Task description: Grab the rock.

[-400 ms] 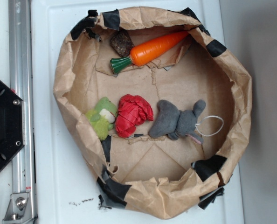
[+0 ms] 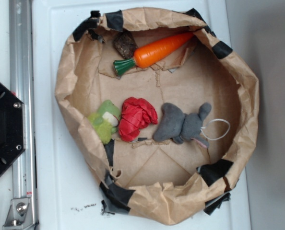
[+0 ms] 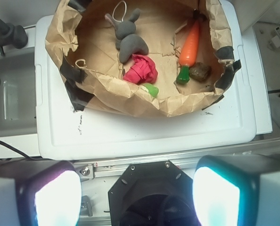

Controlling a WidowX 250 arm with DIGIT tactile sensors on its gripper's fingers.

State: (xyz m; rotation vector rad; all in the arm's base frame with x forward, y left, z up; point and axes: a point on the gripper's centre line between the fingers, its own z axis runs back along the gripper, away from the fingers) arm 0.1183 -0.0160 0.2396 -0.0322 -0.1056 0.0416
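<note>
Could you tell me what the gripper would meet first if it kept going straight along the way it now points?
The gripper, fingers apart, looks down at the black base and the white lid. Straight ahead it would likely meet the base or lid, not the rock; depth is unclear.

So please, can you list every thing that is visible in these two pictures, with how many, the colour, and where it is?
rock: 1, dark brown, inside the paper bowl near its rim, beside the carrot's green end
toy carrot: 1, orange with green top, inside the bowl by the rock
wrinkly ball: 1, red, middle of the bowl
plush mouse: 1, grey with a white loop tail, next to the red ball
plush toy: 1, green, by the bowl wall on the ball's other side
paper bowl: 1, brown with black tape patches, on the white lid
plastic lid: 1, white, under the bowl
metal rail: 1, silver, along the lid's edge
robot base: 1, black, beside the rail
gripper: 1, two pale fingers wide apart, above the base, away from the bowl
</note>
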